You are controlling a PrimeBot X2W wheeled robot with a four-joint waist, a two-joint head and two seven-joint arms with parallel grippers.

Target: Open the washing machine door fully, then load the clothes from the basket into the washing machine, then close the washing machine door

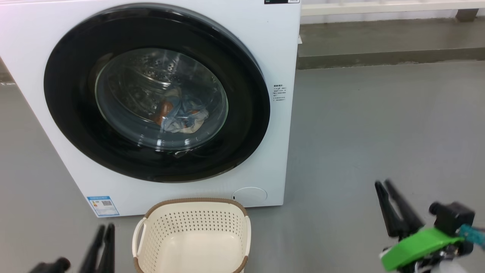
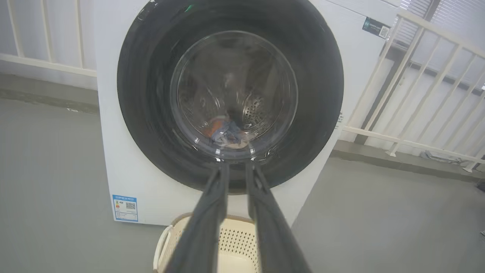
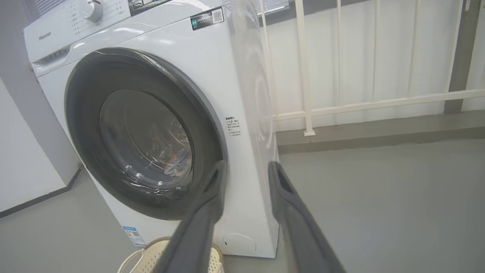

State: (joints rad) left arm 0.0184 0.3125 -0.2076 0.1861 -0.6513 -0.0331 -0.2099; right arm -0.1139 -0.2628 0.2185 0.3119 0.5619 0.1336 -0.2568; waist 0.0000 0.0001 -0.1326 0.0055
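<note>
Grey floor [image 1: 379, 125]; washing machine door [image 1: 68, 94] shut over clothes [image 1: 182, 115].
Left gripper [image 1: 107, 226], right gripper [image 1: 382, 182] either side of basket [image 1: 193, 200]: jaws part-open, empty.

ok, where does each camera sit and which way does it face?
Head view: on the head, looking forward and down at the washing machine, its shut washing machine door and the basket; left gripper lower left, right gripper lower right.
Left wrist view: on the left arm, facing the door nearly square-on; its fingers rise from the bottom.
Right wrist view: on the right arm, facing the machine obliquely, front and side panel showing; its fingers apart.
Shared: all three see the door, the clothes behind its glass, the basket.
</note>
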